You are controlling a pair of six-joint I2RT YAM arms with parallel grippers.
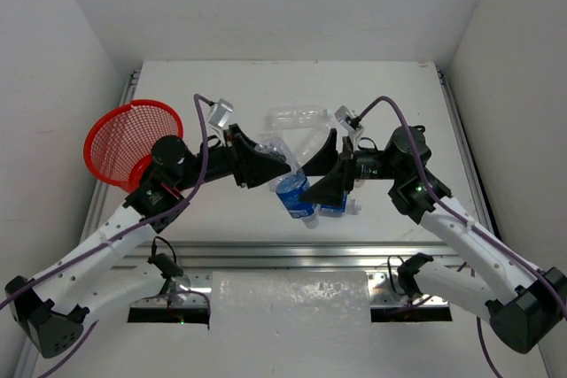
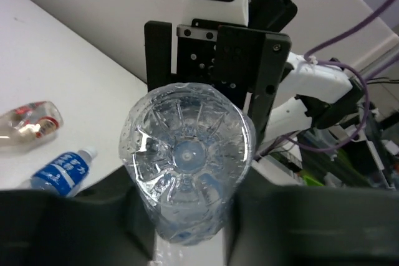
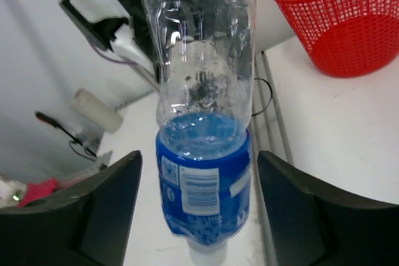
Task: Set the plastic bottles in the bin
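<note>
**One bottle gripped by the left arm, the bin well off to the left**

One blue-labelled bottle (image 3: 202, 172) was held by the left gripper (image 1: 276, 162), whose fingers were closed against its clear upper body. In the left wrist view, the ribbed base of the bottle was seen end-on between the dark fingers. The bottle was tilted, with its white cap pointed down toward the near edge of the table (image 1: 221, 86). The cap was well clear of the surface.

The right gripper (image 3: 199, 157) was spread wide. Its two fingers were placed on either side of the same bottle at label height, and a clear gap was seen on each side. No contact was shown.

The bin (image 1: 124, 143) was stood upright at the far left edge of the table, behind the left arm and well apart from the held bottle. No bottle could be made out inside it.

Four other bottles were seen lying on the table. Two unlabelled bottles were laid on their sides beyond the grippers. A second blue-labelled bottle (image 1: 339, 205) was lying just beside the held one, under the right gripper. A brownish-labelled bottle (image 2: 28, 126) was picked up only by the left wrist camera, near a blue-labelled one.
</note>
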